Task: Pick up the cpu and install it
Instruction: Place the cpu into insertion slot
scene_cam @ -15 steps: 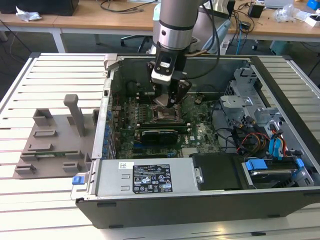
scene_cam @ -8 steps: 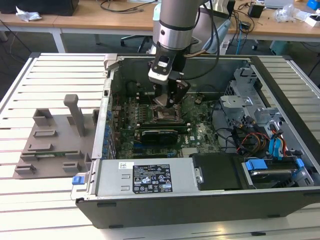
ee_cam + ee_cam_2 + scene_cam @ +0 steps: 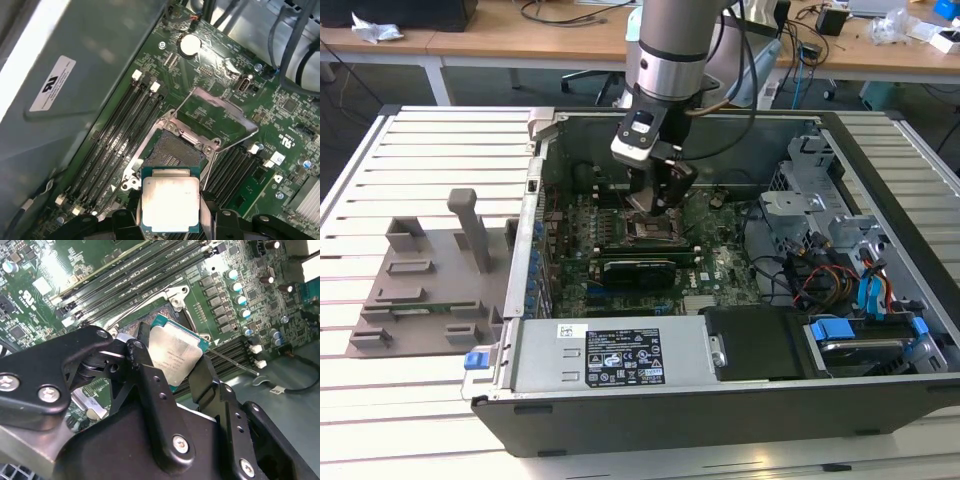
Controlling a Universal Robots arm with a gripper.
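1. Claw (image 3: pixel 175 367) up close, fingers (image 3: pixel 150 380) pinched on two edges of the cpu (image 3: pixel 170 202); pickup done.
2. Cpu hangs flat, metal top up, inside the case (image 3: pixel 720 410), over one edge of the open socket (image 3: pixel 172 150); not seated.
3. Socket bare, its frame (image 3: pixel 220 115) lifted; install itself not yet done, by my read.

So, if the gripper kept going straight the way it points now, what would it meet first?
Most likely the open black square socket on the green motherboard. The gripper holds the silvery square cpu close over it, so the chip would touch first. Depth is unclear, so exact alignment is uncertain.
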